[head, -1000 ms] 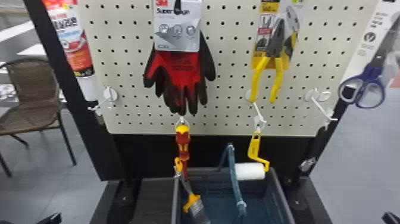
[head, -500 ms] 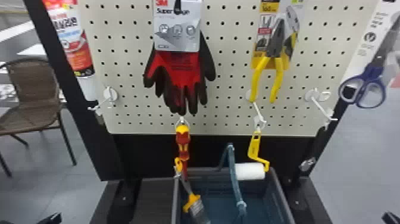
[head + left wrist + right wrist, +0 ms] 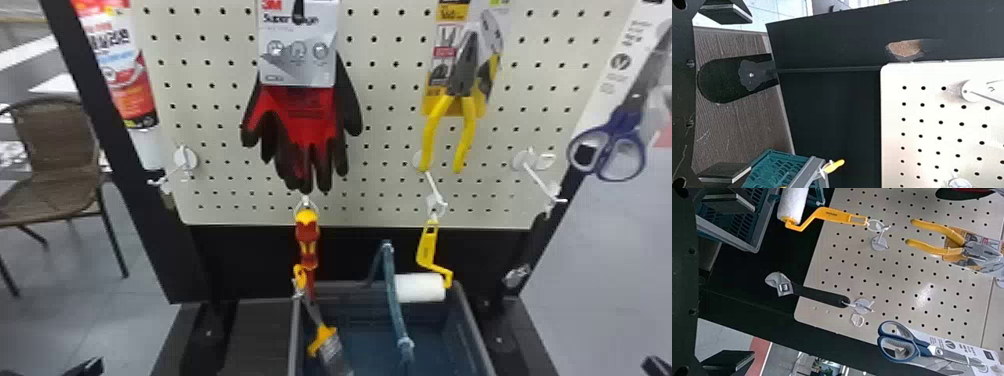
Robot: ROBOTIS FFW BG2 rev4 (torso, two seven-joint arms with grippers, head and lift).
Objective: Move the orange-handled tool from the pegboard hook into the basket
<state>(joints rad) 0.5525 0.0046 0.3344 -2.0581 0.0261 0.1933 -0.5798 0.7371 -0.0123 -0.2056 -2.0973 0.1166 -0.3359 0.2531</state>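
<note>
In the head view, my left gripper (image 3: 85, 368) is at the bottom left corner and my right gripper (image 3: 656, 368) at the bottom right. A yellow-orange-handled paint roller (image 3: 428, 245) hangs from a pegboard hook above the basket's (image 3: 475, 340) far right side. A red-and-yellow screwdriver (image 3: 307, 240) hangs under the gloves. In the left wrist view, my left gripper (image 3: 725, 93) stands open and empty, with the basket (image 3: 809, 172) near one finger. In the right wrist view, my right gripper (image 3: 728, 282) is open and empty.
A yellow-ferruled paintbrush (image 3: 327, 345) is at the basket's left side. Gloves (image 3: 305, 120), pliers (image 3: 465, 90) and blue scissors (image 3: 610, 150) hang above. An adjustable wrench (image 3: 817, 294) hangs on a neighbouring hook. Dark posts flank the pegboard (image 3: 390, 120).
</note>
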